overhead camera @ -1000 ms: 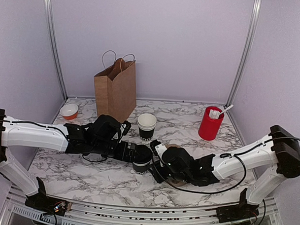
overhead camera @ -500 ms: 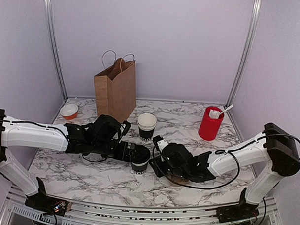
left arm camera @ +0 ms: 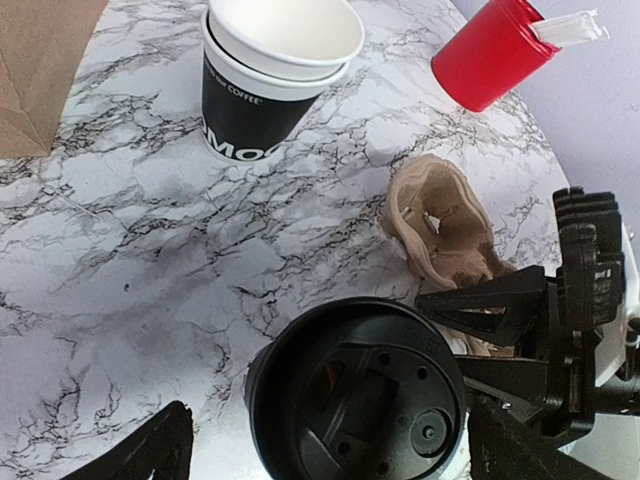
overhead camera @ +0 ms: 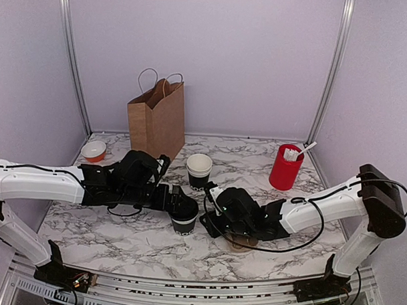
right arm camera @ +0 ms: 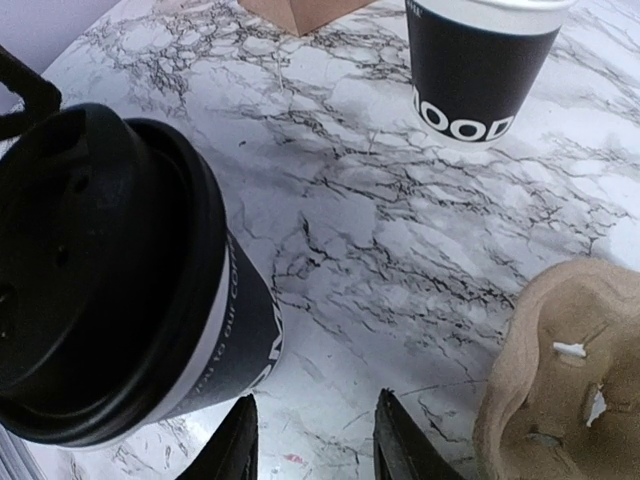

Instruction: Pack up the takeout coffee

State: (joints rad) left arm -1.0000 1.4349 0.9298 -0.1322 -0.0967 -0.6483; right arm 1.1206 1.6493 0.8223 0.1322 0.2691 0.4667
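Observation:
The takeout coffee, a black cup with its black lid on, stands on the marble table in front of the middle. My left gripper is open at it; in the left wrist view the lid fills the space between my fingers. My right gripper is open and empty just to the right of the cup, not touching it. In the right wrist view the cup sits to the left of my open fingers.
A brown paper bag stands at the back left. A lidless stack of black cups is behind the coffee. A pulp cup carrier lies under my right arm. A red cup with sticks stands back right, a small orange bowl far left.
My left gripper has drawn the lidded cup a little to the left. My right gripper has come away from the lid and stands open beside it.

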